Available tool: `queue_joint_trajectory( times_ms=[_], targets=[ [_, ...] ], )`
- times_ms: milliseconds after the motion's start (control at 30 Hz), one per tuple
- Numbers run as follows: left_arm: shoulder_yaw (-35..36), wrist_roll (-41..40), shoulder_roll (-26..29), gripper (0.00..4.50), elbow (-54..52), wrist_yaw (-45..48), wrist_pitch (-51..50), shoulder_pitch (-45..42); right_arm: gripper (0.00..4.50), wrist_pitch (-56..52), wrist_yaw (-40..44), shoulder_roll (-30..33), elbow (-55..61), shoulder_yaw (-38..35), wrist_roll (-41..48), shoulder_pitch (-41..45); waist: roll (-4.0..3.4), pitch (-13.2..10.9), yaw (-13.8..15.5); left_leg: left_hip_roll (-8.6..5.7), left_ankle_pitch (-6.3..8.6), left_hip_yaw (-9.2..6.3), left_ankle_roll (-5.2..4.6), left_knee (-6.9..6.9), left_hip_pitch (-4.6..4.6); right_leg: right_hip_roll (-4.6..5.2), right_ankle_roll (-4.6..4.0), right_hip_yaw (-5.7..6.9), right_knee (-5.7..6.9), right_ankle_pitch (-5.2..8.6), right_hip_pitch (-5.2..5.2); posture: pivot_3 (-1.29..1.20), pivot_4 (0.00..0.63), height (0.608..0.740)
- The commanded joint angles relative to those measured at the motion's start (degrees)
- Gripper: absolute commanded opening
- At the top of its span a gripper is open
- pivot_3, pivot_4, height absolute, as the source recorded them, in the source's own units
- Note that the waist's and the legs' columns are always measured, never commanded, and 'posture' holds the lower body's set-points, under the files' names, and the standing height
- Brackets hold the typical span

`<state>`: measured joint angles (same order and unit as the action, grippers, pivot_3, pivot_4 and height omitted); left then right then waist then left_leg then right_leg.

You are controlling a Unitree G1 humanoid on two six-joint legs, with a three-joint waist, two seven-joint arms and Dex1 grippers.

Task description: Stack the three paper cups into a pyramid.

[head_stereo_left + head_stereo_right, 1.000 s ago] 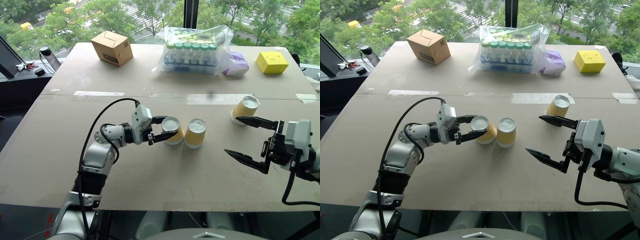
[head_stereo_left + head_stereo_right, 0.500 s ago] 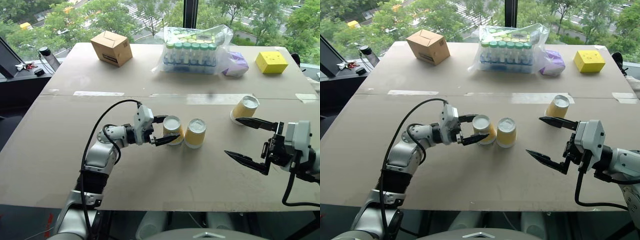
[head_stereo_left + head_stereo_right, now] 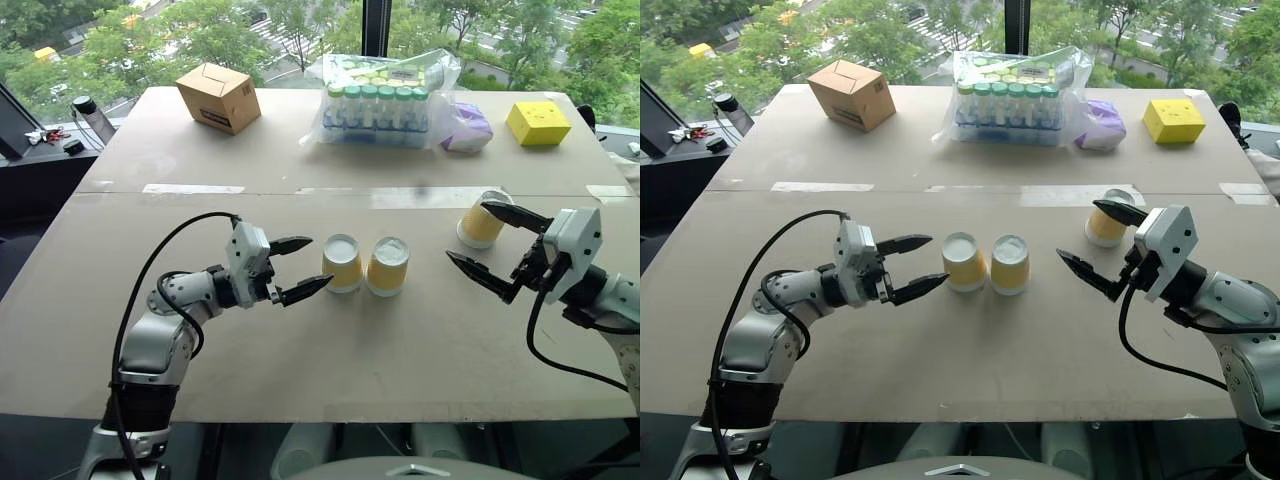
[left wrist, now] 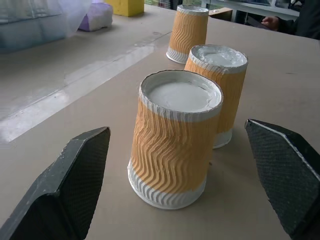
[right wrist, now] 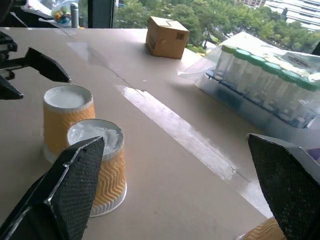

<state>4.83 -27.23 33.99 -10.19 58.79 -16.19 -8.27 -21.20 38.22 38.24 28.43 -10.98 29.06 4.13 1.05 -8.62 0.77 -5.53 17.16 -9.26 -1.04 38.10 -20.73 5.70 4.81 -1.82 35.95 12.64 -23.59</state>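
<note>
The table [image 3: 300, 400] carries two upturned paper cups side by side, the left cup [image 3: 343, 263] just beyond the tips of the left gripper [image 3: 297, 268], whose fingers stand wide apart and hold nothing. The middle cup [image 3: 387, 266] stands between the two grippers. The third cup [image 3: 480, 222] sits close beside the far finger of the right gripper [image 3: 484, 245], likewise spread wide and empty.

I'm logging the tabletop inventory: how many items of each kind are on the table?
Paper cups: 3
Cardboard box: 1
Bag of green-capped tubes: 1
Yellow block: 1
Purple pouch: 1
Total: 7
</note>
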Motion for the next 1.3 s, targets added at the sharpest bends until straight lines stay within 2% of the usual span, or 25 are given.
queue_joint_trajectory(
  times_ms=[33, 200, 333, 500, 700, 900, 1100, 1300],
  targets=[
    [3.05, -0.98, 2.07, 4.44, -3.62, -0.78, -0.35, 3.12, 4.50, 0.25, -4.04, -1.00, -2.30, 0.67, -4.30, 2.67, -0.03, -0.02, 0.05, -0.03, 0.00, -0.01, 0.00, -0.01, -0.03, 0.02, 0.00, 0.01, -0.01, 0.00, -0.01, 0.00, 0.150, 0.740],
    [8.31, -9.04, 5.44, 4.44, -10.08, 3.77, -3.36, 9.49, 4.50, -2.27, -13.38, -3.83, -8.24, 2.20, -12.07, 7.56, -0.05, -0.03, -0.20, -0.04, 0.00, 0.05, 0.00, -0.08, -0.06, 0.05, 0.00, -0.03, -0.05, 0.00, -0.08, 0.00, 0.150, 0.740],
    [11.48, -11.97, 7.31, 4.44, -15.49, 1.41, -5.97, 11.55, 4.50, -4.25, -15.89, -5.99, -11.41, 3.43, -14.23, 10.11, -0.11, -0.05, -0.06, -0.02, 0.00, 0.11, 0.00, -0.13, -0.02, 0.04, -0.01, -0.10, -0.03, 0.01, -0.09, 0.00, 0.150, 0.740],
    [16.63, -25.48, 10.86, 4.44, -24.43, -0.79, -13.41, 10.07, 4.50, -7.14, -18.76, -9.08, -15.41, 4.25, -15.78, 13.51, -0.12, -0.06, -0.17, -0.01, 0.00, 0.12, 0.00, -0.13, -0.03, 0.03, -0.01, -0.12, -0.04, 0.00, -0.08, 0.00, 0.150, 0.740],
    [18.47, -33.10, 12.66, 4.44, -27.89, -6.52, -17.46, 6.20, 4.50, -8.92, -21.35, -10.99, -18.90, 2.36, -15.84, 16.40, -0.15, -0.06, -0.36, -0.02, 0.00, 0.16, 0.00, -0.15, -0.01, 0.01, -0.01, -0.16, -0.03, 0.00, -0.09, 0.00, 0.150, 0.740],
    [18.26, -33.36, 12.76, 4.44, -28.64, -8.55, -17.54, 5.68, 4.50, -9.65, -22.22, -12.05, -19.41, 1.27, -15.45, 17.49, -0.15, -0.06, -1.04, -0.01, 0.00, 0.21, 0.00, -0.20, 0.01, -0.01, -0.02, -0.21, -0.04, 0.00, -0.11, 0.00, 0.150, 0.740],
    [17.87, -33.05, 12.07, 4.44, -28.69, -9.45, -17.00, 6.44, 4.50, -7.85, -19.97, -12.26, -14.11, 2.57, -14.52, 15.87, -0.15, -0.06, -1.51, -0.01, 0.00, 0.26, 0.00, -0.25, 0.00, -0.02, -0.02, -0.26, -0.04, 0.00, -0.16, 0.00, 0.150, 0.740],
    [19.68, -31.81, 11.95, 4.44, -27.83, -6.83, -15.56, 10.84, 4.50, -7.97, -21.58, -12.39, -13.47, 2.06, -16.20, 14.79, -0.15, -0.06, -1.58, 0.00, 0.00, 0.44, 0.00, -0.35, 0.01, -0.03, -0.01, -0.45, -0.05, 0.00, -0.27, 0.00, 0.150, 0.740]
  ],
)
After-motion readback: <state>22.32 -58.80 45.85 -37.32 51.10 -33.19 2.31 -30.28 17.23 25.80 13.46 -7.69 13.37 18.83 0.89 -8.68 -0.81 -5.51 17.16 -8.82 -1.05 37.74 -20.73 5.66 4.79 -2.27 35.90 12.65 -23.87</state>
